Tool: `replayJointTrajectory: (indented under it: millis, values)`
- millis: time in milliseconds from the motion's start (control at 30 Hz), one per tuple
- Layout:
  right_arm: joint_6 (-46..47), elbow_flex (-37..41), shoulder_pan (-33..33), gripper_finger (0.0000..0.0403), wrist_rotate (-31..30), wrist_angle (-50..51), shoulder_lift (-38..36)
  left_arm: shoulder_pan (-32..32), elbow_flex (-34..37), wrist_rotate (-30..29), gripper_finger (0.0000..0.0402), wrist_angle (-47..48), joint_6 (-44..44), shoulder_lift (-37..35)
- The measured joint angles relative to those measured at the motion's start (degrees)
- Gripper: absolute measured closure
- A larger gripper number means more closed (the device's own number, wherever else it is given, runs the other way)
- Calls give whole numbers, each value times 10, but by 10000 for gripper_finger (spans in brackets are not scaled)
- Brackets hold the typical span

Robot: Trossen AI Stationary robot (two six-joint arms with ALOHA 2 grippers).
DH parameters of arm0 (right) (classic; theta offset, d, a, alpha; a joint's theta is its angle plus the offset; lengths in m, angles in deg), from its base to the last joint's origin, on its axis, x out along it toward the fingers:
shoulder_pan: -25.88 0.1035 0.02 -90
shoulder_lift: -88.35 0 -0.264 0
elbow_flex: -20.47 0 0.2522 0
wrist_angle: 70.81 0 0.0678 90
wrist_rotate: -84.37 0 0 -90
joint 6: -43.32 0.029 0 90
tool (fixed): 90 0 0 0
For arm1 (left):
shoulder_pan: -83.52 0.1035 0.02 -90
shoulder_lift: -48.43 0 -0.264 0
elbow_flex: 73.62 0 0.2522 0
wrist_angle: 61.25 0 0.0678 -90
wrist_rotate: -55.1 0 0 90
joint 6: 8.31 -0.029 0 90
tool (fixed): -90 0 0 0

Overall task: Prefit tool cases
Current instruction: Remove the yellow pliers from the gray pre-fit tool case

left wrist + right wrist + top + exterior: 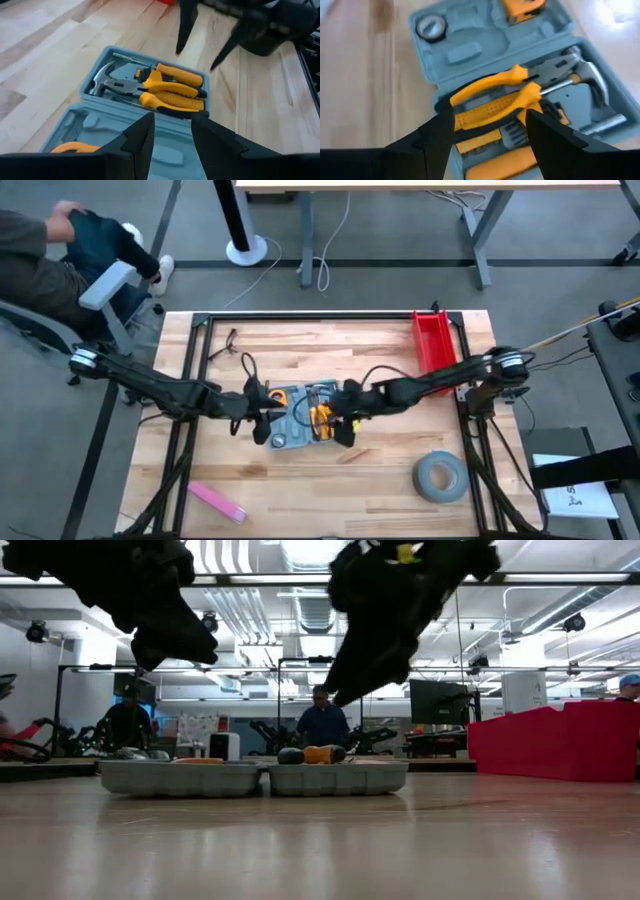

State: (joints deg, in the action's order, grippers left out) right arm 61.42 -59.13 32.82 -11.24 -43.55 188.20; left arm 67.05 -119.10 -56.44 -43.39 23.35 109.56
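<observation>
Two dark fingers (440,137) of the right gripper (490,135) stand well apart at the bottom of the right wrist view, holding nothing, hovering over yellow-handled pliers (492,97) lying in the open tool case (470,50). The left gripper (172,137) shows at the bottom of its own wrist view, fingers partly apart and empty, above the case's other half.

In the overhead view the blue-grey case (300,420) sits open at the centre of the frame on the wooden table (330,480), both arms meeting over it. A hammer (585,75) lies beside the pliers. A red bin (432,340) is at upper right, a tape roll (440,477) at lower right.

To seat tools well, the right gripper should likely press straight down along the recess, while the left steadies the case so it cannot slide.
</observation>
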Motion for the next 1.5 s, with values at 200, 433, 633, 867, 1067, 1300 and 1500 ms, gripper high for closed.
replayJointTrajectory:
  millis: [200, 433, 633, 867, 1067, 1300, 1500]
  values:
    - [-36, -66, -3, 171, -63, 44, 70, 0, 0, -3, 264, -10, 3, 8]
    - [5, -92, -19, 179, -81, 62, 91, 0, 0, -29, 264, -17, 16, 8]
    - [48, -96, -19, 187, -82, 59, 95, 0, 0, -35, 264, -15, 28, 8]
    - [79, -98, -19, 184, -85, 70, 110, 0, 0, -35, 264, -15, 35, 7]
    - [83, -124, -11, 188, -78, 94, 139, 0, 0, -29, 264, 0, 30, 4]
    - [80, -127, -9, 198, -86, 101, 155, 0, 0, 3, 264, 42, 34, -4]
    - [76, -127, -9, 200, -105, 102, 157, -1, 0, 35, 264, 105, 34, -12]
